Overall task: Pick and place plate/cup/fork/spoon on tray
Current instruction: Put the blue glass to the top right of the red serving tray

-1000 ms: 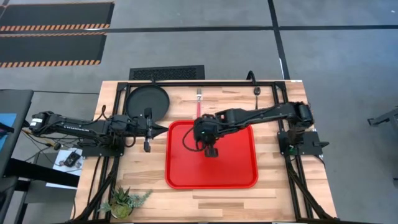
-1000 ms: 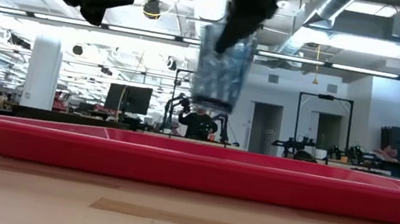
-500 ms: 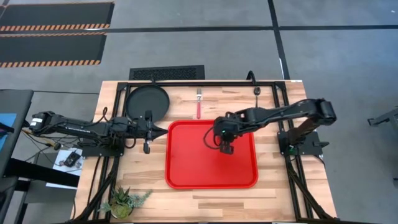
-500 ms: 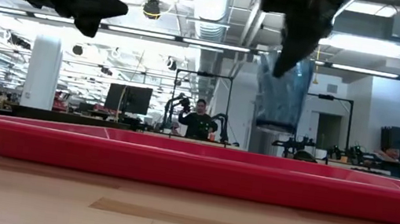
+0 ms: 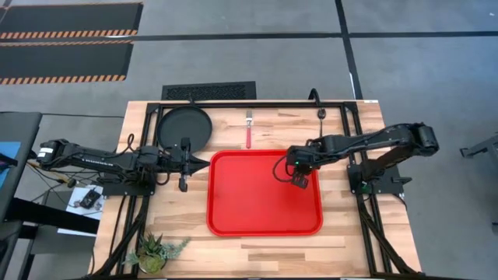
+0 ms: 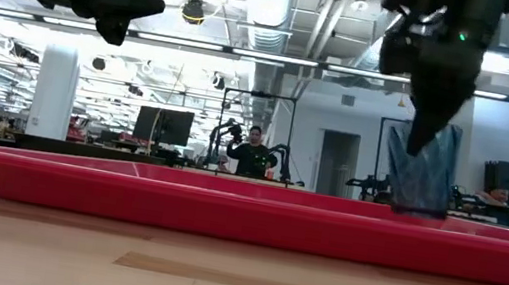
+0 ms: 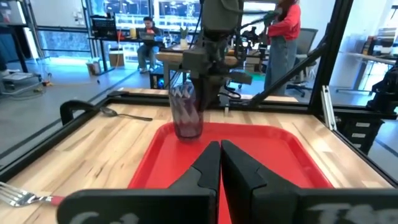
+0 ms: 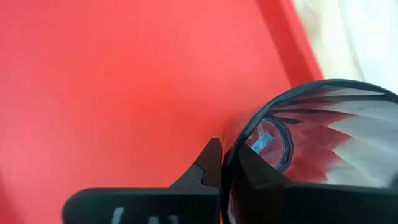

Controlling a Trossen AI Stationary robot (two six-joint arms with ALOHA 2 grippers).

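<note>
Cup (image 5: 299,180), a small smoky see-through tumbler, hangs upright just above the big red rectangular plastic tray (image 5: 233,210) near its far right corner, its rim pinched by the right end effector (image 5: 296,176). Left end effector (image 5: 204,162), fingers pressed together, hovers just off the tray's left edge, beside the round matte-black plate (image 5: 184,127) at the counter's (image 5: 358,249) far left.

A small potted green plant (image 5: 153,253) sits at the wooden surface's (image 5: 194,249) seven o'clock corner, and beyond it stands what looks like a person (image 6: 253,150) among workstations.
</note>
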